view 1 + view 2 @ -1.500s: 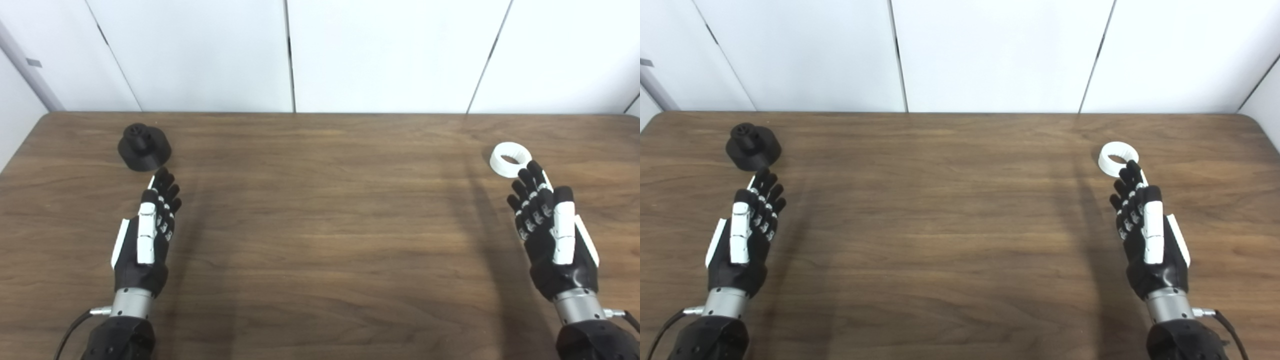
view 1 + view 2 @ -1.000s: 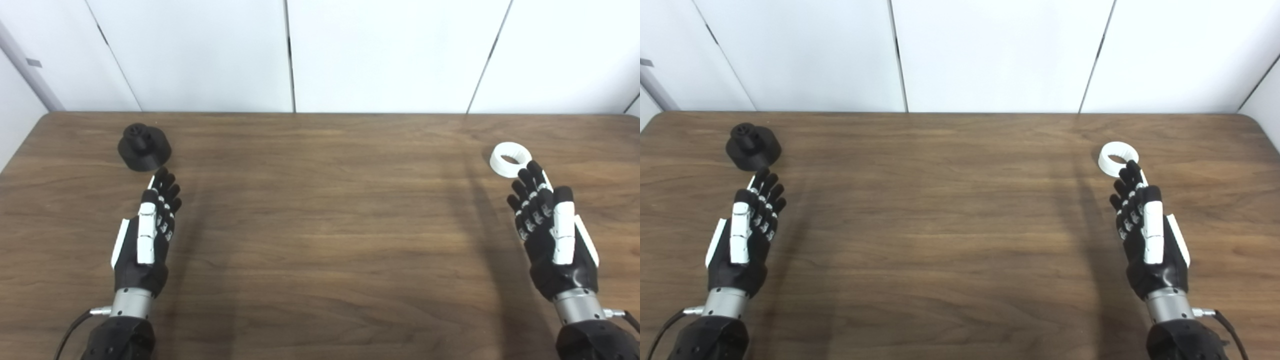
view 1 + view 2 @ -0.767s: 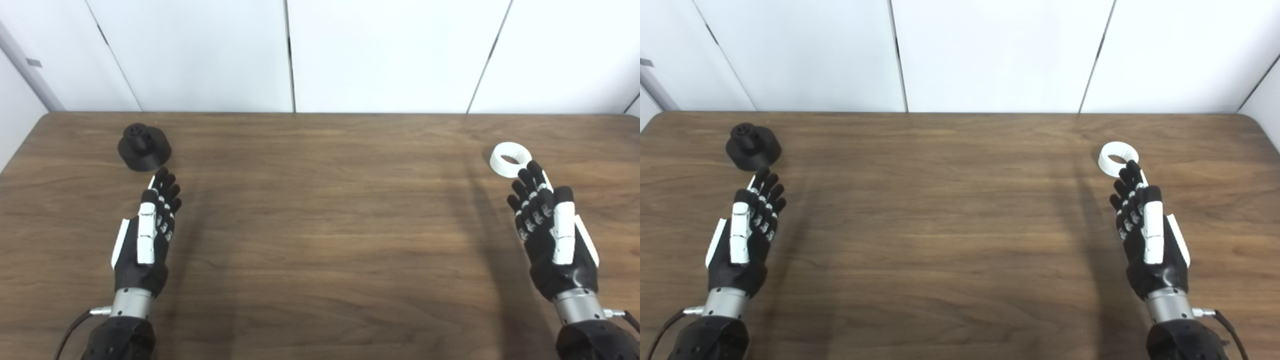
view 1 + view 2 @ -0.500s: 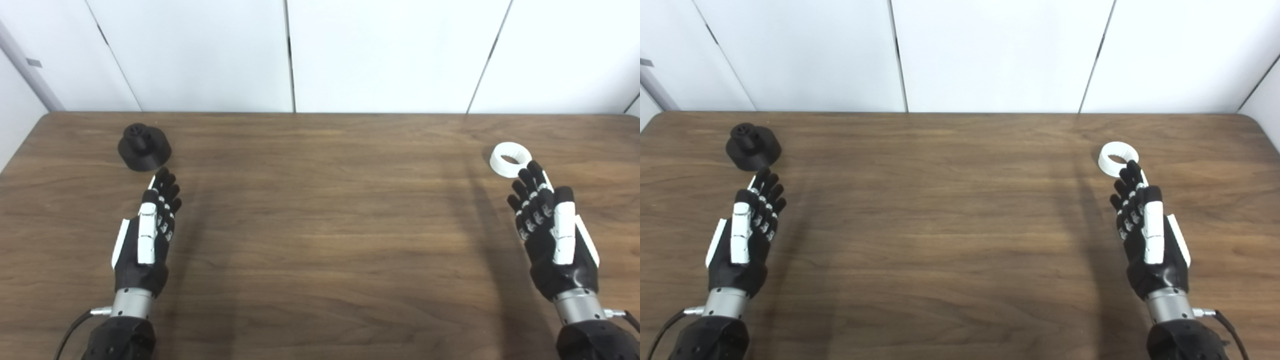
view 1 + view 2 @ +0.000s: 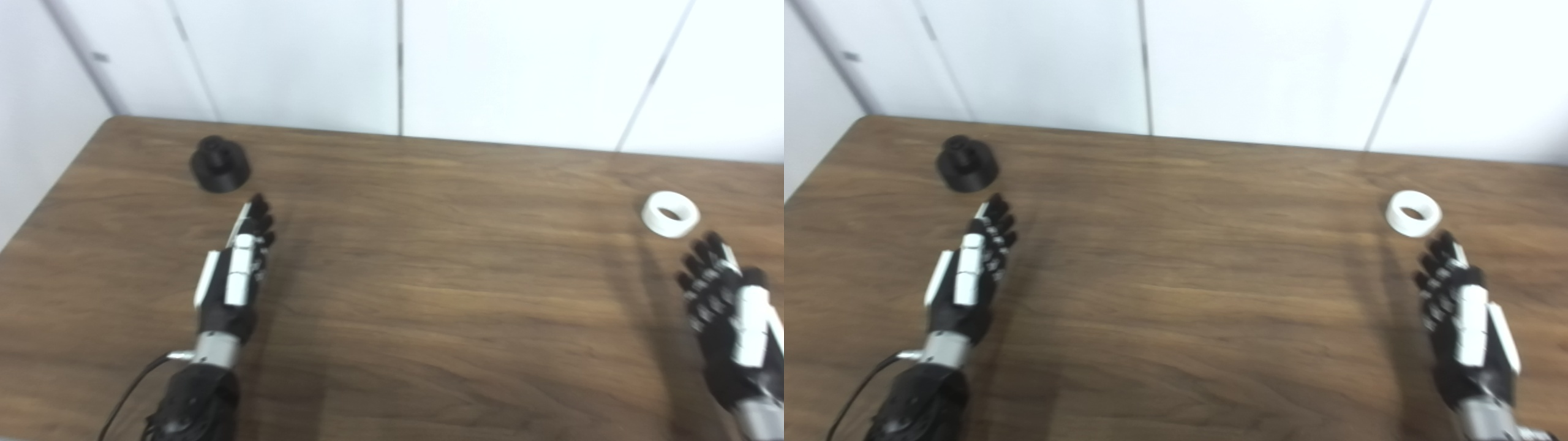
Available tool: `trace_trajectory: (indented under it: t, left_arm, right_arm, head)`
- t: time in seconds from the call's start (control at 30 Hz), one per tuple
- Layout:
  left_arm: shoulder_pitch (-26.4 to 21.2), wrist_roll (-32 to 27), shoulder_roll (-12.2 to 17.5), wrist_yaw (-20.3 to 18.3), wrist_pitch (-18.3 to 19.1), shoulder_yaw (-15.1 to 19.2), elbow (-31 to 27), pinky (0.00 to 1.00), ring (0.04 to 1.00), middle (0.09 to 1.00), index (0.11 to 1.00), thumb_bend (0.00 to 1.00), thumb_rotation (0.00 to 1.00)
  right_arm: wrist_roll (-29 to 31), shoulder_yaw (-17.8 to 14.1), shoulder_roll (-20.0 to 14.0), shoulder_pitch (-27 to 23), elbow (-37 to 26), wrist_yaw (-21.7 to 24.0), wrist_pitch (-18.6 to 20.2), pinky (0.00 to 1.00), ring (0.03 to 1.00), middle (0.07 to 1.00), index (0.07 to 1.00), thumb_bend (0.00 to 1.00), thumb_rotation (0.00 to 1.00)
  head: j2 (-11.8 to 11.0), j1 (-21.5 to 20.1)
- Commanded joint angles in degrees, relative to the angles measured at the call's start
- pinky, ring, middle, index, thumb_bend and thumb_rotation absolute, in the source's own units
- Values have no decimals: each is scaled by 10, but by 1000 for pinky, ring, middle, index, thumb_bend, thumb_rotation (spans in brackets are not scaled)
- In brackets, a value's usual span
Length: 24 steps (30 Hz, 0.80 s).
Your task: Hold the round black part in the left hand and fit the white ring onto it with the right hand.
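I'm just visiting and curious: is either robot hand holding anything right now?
Nothing is held. The left robot hand and right robot hand are both open; the black part and white ring lie on the table.

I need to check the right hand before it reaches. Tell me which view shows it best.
The right eye view: the whole right hand is in frame, fingers apart, holding nothing, just short of the white ring. The left eye view cuts it off at the picture's right edge and bottom corner.
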Motion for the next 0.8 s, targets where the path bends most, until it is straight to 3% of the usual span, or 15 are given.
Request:
trace_trajectory:
  t: [0.0, 0.13, 0.5, 0.77]
  left_arm:
    - [-10, 11, -2, 4, -19, -4, -5, 1000, 1000, 999, 1000, 602, 934]
    - [-7, 26, -9, 6, -26, -12, 0, 1000, 1000, 1000, 1000, 605, 950]
    - [-6, 45, -22, 14, -47, -21, 22, 1000, 996, 1000, 1000, 591, 973]
    - [-4, 72, -34, 26, -58, -36, 30, 1000, 998, 1000, 1000, 555, 999]
  right_arm:
    - [11, 1, -25, 51, -3, 14, -30, 1000, 1000, 1000, 1000, 625, 1000]
    - [7, 0, -27, 50, 3, 17, -36, 1000, 1000, 1000, 1000, 663, 1000]
    - [5, -3, -34, 46, 14, 20, -46, 1000, 1000, 1000, 1000, 586, 1000]
    - [16, 5, -58, 48, 35, 11, -63, 1000, 1000, 1000, 1000, 603, 1000]
  head:
    - [-5, 8]
    - [-20, 25]
    - [-50, 50]
    - [-61, 87]
